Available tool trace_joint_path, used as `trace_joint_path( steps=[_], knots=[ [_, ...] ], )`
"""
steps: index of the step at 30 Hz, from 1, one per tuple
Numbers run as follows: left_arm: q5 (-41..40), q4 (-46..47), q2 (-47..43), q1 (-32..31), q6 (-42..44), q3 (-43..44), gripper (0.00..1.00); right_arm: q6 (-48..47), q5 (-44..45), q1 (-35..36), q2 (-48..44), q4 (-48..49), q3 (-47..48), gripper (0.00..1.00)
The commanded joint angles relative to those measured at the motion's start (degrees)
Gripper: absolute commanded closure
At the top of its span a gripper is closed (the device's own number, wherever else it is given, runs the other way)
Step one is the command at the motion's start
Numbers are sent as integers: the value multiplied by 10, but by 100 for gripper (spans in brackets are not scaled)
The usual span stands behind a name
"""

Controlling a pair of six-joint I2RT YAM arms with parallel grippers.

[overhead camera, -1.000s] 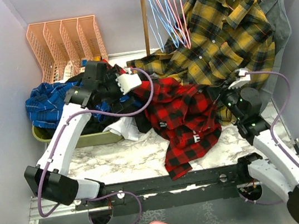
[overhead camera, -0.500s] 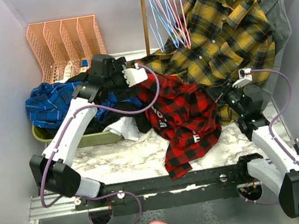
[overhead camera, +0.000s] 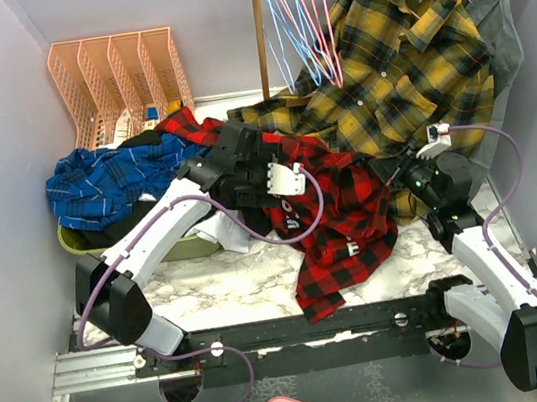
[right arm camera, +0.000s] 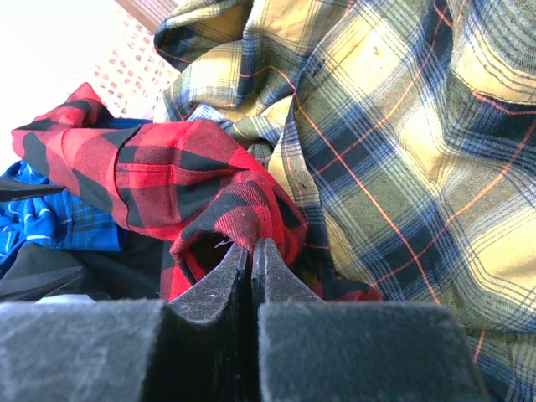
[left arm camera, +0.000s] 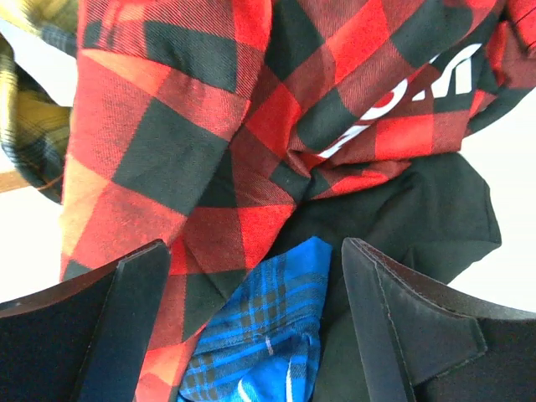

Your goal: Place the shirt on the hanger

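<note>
The red-and-black plaid shirt (overhead camera: 337,216) lies crumpled on the marble table, with white lettering showing; it also fills the left wrist view (left arm camera: 193,126). My left gripper (overhead camera: 290,196) is open just above the shirt's left part, its jaws wide apart (left arm camera: 251,327) over red plaid, blue plaid and black cloth. My right gripper (overhead camera: 400,169) is shut on a fold at the shirt's right edge (right arm camera: 249,247). A pink-red wire hanger (overhead camera: 325,21) hangs at the back among light blue ones.
A yellow-and-black plaid shirt (overhead camera: 398,50) hangs at the back right, a grey shirt (overhead camera: 494,16) behind it. A blue plaid shirt (overhead camera: 94,182) and dark clothes fill a green bin (overhead camera: 78,245) at left. A pink file rack (overhead camera: 119,77) and a wooden pole (overhead camera: 260,30) stand behind.
My left arm has swung right from over the bin and come down over the red shirt's left part. My right gripper shifted slightly early on, then held still on the fold.
</note>
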Motion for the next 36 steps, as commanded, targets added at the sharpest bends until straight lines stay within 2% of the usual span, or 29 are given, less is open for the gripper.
trace_joint_path(
  steps=[1, 10, 16, 20, 22, 24, 25, 31, 36],
  knots=[
    [-60, 68, 15, -3, 32, -20, 13, 0, -17, -1, -2, 19, -6, 99],
    [-89, 125, 42, -12, 40, -16, 25, -2, -42, -1, 2, 49, -8, 99],
    [-83, 121, 52, -23, 32, 0, 31, 14, -67, -1, 4, 85, -31, 99],
    [-100, 131, 64, -24, 50, -6, 41, 10, -67, -1, 4, 85, -36, 99],
    [-106, 138, 69, -26, 53, -8, 52, 9, -67, -1, 2, 84, -37, 99],
    [-110, 139, 74, -28, 52, -6, 97, 9, -66, -2, 1, 84, -38, 99],
    [-113, 144, 76, -28, 49, -5, 100, 7, -67, -1, 1, 84, -37, 99],
    [-119, 129, 74, -28, 52, 2, 100, 3, -68, -1, 2, 74, -27, 99],
    [-71, -29, 54, -27, 21, 100, 100, 11, -100, -1, -2, 54, 1, 99]
  ],
)
